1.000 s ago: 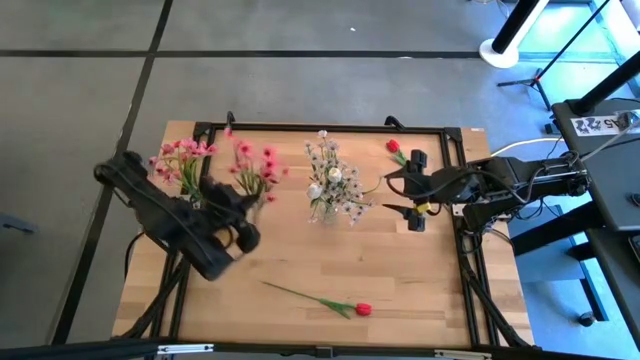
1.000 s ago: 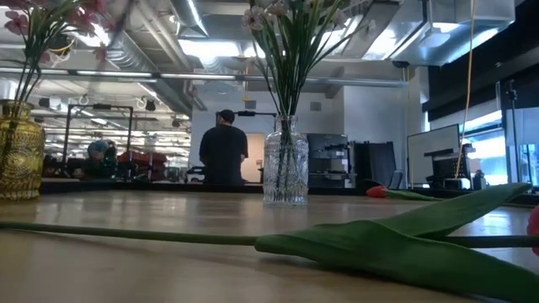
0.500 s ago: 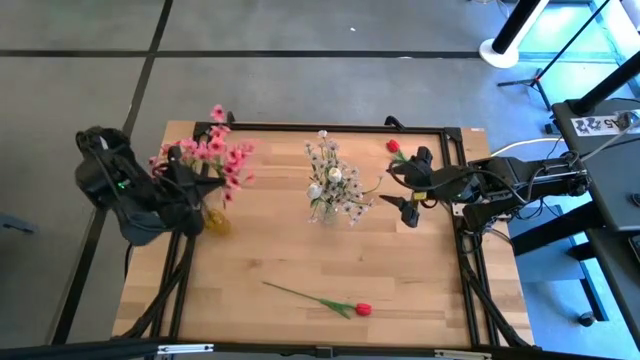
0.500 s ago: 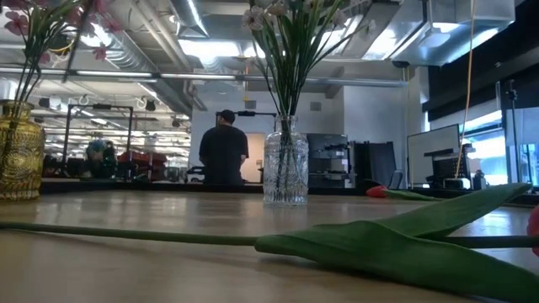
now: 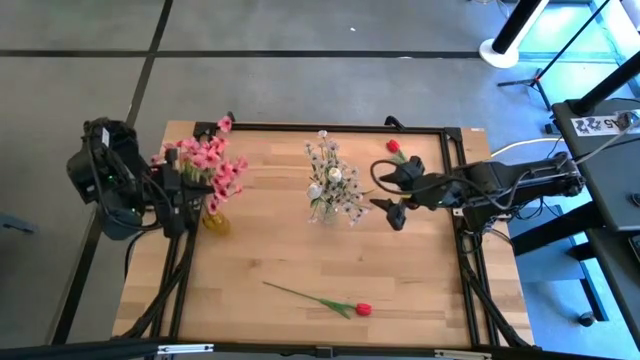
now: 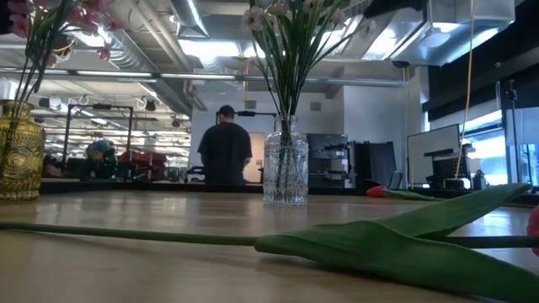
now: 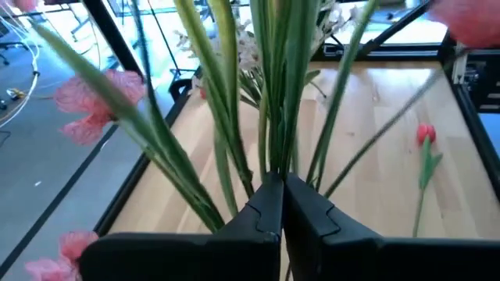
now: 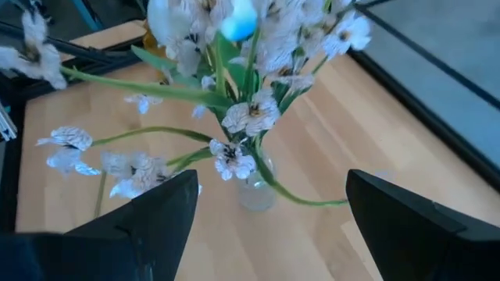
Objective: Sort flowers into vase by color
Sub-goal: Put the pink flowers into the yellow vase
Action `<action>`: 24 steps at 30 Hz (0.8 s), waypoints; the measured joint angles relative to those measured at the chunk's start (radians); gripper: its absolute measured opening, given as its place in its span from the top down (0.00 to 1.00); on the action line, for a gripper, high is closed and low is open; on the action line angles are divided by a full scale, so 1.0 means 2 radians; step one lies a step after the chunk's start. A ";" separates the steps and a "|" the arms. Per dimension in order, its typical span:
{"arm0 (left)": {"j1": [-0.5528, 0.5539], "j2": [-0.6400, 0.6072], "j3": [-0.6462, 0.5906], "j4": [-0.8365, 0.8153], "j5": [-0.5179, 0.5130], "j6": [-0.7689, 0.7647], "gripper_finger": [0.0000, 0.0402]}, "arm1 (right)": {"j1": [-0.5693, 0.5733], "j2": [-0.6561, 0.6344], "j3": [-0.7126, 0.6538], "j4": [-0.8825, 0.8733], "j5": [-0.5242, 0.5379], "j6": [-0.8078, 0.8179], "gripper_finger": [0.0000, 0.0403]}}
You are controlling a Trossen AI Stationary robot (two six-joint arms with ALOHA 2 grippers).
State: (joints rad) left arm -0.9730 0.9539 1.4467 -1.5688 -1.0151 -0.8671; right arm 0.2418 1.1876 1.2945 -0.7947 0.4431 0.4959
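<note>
Currently, left end effector point(image 7: 281, 204) clenched on pink flower stems point(image 7: 273, 101) above gold vase point(image 5: 215, 220). Right end effector point(image 5: 393, 190) released, beside glass vase point(image 5: 325, 212) of white sprigs point(image 5: 333, 172).

Bright lamps on the ceiling point(image 6: 202, 46) glare at 12 o'clock. Close pink flowers point(image 7: 94, 101) look blurry, the table point(image 5: 300, 260) evenly lit.

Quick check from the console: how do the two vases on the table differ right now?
The gold vase is amber and translucent; the clear vase is see-through cut glass. The gold vase holds pink flowers; the clear vase holds white flowers. The gold vase stands at the table's left edge with the left pincer shut on its stems, while the clear vase stands mid-table with the open right pincer beside it. Both stand upright.
</note>
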 joint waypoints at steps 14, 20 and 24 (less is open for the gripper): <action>-0.003 -0.017 -0.031 -0.001 0.047 0.020 1.00 | 0.000 0.025 0.000 0.023 -0.018 0.002 0.19; -0.003 -0.016 -0.005 -0.001 0.063 0.044 1.00 | 0.000 0.025 0.000 0.023 -0.018 0.003 0.19; -0.003 -0.018 -0.005 -0.001 0.075 0.023 1.00 | 0.000 0.025 0.000 0.023 -0.018 0.016 0.19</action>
State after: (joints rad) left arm -0.9783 0.9183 1.4364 -1.5703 -0.8651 -0.8216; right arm 0.2419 1.2369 1.2945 -0.7486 0.4068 0.5276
